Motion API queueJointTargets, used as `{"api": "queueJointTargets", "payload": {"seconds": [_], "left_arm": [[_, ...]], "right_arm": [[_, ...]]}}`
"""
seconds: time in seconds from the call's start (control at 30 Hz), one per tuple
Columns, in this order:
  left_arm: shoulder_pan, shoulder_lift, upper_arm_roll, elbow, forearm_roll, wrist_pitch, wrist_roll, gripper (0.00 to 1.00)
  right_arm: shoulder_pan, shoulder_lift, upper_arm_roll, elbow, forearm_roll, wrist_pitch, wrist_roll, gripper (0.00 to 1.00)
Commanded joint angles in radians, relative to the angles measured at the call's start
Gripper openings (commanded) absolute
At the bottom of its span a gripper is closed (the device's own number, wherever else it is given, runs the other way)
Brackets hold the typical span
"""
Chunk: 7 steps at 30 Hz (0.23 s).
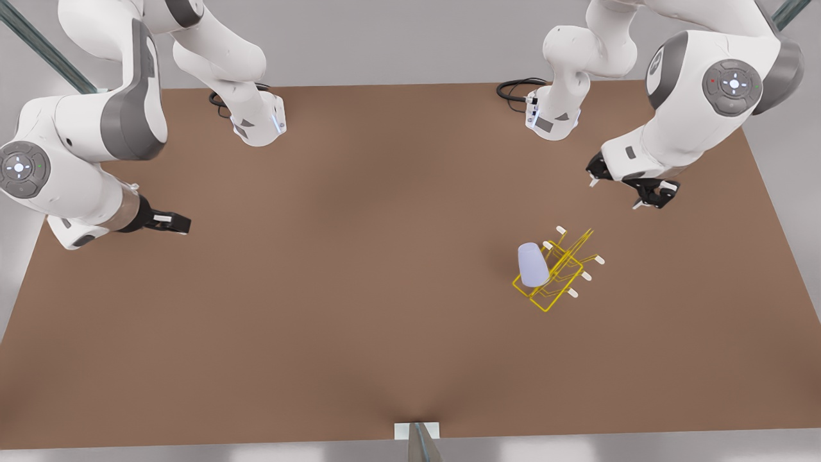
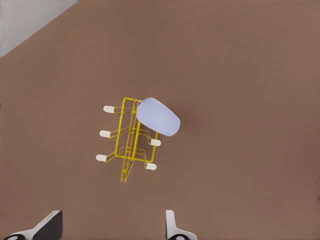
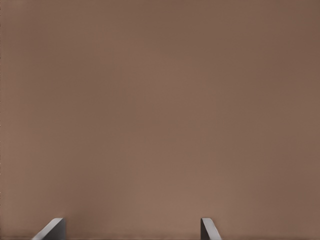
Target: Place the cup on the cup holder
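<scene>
Two glossy white arms (image 1: 699, 135) with grey joint caps, black cables and dark hands (image 1: 651, 192).

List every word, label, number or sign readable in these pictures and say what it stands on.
No readable text anywhere.
The cup: plain.
The cup holder: bare wire.
The table: unmarked.
The arm joints carry round button pads with small marks, symbols rather than letters.

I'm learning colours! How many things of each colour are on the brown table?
Lavender-blue: 1, the cup, hung on a prong
Yellow: 1, the wire cup holder
Total: 2
</scene>
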Motion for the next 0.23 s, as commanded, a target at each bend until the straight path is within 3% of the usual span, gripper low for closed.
{"api": "queueJointTargets", "payload": {"seconds": [0.0, 0.2], "left_arm": [[-0.001, -0.002, 0.001, -0.001, -0.006, 0.044, -0.291, 1.0], [-0.001, -0.004, 0.001, -0.001, -0.006, 0.041, -0.289, 1.0]], "right_arm": [[0.0, -0.001, 0.001, 0.0, 0.018, 0.0, -0.01, 1.0], [-0.001, -0.001, 0.001, 0.0, 0.017, 0.0, -0.009, 1.0]]}}
